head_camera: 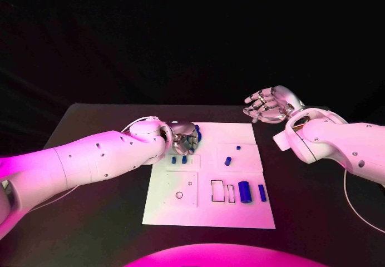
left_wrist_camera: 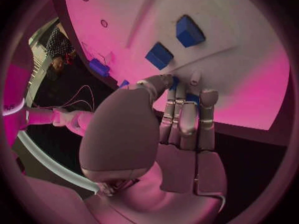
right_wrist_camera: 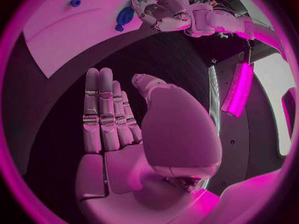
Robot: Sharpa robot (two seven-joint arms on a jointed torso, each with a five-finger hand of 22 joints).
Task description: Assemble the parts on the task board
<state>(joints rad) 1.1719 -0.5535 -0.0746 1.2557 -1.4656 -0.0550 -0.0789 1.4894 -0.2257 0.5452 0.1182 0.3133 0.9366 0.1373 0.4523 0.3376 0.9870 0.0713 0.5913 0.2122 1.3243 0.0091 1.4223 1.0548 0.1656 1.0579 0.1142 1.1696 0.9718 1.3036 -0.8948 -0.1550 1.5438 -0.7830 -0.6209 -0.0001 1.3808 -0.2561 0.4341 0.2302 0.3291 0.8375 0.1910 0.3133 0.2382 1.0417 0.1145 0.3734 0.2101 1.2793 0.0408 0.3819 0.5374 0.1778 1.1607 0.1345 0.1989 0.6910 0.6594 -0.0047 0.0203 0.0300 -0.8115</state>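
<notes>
From the head view, the white task board [head_camera: 210, 175] lies in the middle of the black desk [head_camera: 96, 167], with blue parts [head_camera: 245, 192] scattered on it. The left hand [head_camera: 183, 139] sits over the board's far-left part, beside a large blue part [head_camera: 197, 132]; whether it grips is unclear. The right hand [head_camera: 270, 104] hangs released over the desk's far edge. The left wrist view shows fingers [left_wrist_camera: 187, 119] stretched toward blue parts [left_wrist_camera: 159, 56]. The right wrist view shows the right hand [right_wrist_camera: 124, 129] empty above dark desk [right_wrist_camera: 168, 55].
</notes>
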